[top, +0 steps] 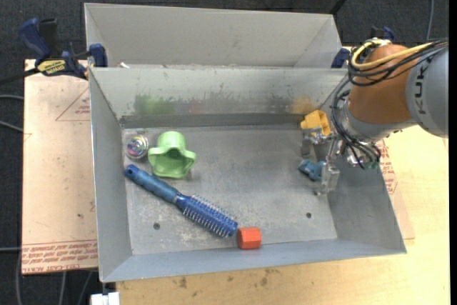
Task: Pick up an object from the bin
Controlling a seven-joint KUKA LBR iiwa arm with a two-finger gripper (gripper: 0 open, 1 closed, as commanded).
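Orange block (248, 238) lies by the grey bin's (107, 175) front wall, just beside a blue hairbrush (182, 202); a green cup (171, 153) sits further left. At right, the jaws are down beside a small blue thing (310, 169); I cannot tell how far open they are.

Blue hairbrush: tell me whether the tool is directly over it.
No: the blue hairbrush lies at the lower left of the bin, while the tool hangs at its right side, well apart.
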